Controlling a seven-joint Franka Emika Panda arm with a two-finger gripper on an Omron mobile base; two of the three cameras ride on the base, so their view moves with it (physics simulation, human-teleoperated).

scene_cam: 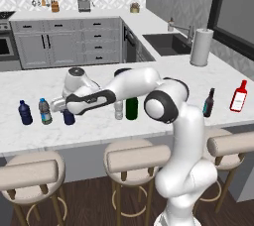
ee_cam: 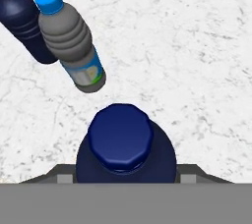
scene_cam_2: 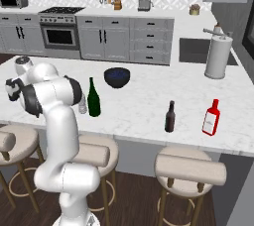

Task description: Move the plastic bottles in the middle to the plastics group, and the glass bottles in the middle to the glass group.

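Opaque dark blue plastic bottle (ee_cam: 125, 147) stands between the jaws of the gripper (scene_cam: 63, 105), which seem clamped on it. It sits on the white marble counter (scene_cam: 163, 121) at the left, just beside the plastics group: another dark blue bottle (scene_cam: 25, 112) and a clear bottle with blue label (scene_cam: 45, 111). So this bottle looks almost delivered. The clear greyish bottle with white cap (scene_cam: 118, 110) and the tall dark green glass bottle (scene_cam: 131, 108) wait in the middle. The red bottle (scene_cam: 239, 96) and the dark brown bottle (scene_cam: 209, 103) stand far right.
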